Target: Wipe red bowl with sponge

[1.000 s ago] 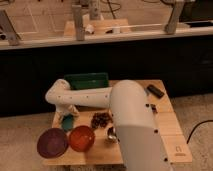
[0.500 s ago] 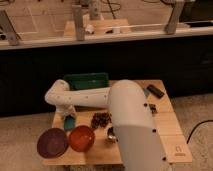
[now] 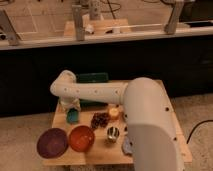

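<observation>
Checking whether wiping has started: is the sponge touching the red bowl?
Apart. Camera view: the sponge lies just below the gripper, with bare table showing between it and the red bowl.

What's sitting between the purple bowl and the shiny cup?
The red bowl, as the camera view shows. The gripper is farther back on the table, right by the teal sponge.

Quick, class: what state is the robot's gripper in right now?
Gripper: directly above the teal rectangular sponge; open, closed or holding it cannot be told.
</observation>
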`<state>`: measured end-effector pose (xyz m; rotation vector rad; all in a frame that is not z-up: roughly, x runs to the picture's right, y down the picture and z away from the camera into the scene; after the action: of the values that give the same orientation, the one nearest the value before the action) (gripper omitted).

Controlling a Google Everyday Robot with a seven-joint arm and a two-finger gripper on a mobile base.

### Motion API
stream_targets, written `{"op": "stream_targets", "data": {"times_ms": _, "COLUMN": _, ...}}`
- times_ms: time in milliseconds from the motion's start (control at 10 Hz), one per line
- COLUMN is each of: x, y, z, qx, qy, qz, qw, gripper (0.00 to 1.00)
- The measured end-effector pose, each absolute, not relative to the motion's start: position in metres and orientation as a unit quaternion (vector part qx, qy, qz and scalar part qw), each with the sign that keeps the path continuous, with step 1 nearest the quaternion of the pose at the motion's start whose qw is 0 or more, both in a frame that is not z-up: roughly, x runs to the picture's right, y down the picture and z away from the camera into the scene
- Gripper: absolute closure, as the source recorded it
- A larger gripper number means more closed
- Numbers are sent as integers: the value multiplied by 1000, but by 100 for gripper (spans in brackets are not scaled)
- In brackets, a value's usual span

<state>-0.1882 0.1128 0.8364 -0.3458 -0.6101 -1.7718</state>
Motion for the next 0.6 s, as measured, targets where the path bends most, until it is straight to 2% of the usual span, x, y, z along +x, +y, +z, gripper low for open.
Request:
{"op": "stream_targets", "data": {"times_ms": 400, "x": -145, "y": 76, "z": 799, "qx": -93, "qy": -265, "qz": -742, "qw": 609, "gripper": 60}}
{"op": "stream_targets", "data": {"times_ms": 600, "x": -131, "y": 81, "z": 786, "qx": -92, "qy": -268, "qz": -744, "qw": 606, "gripper": 60}}
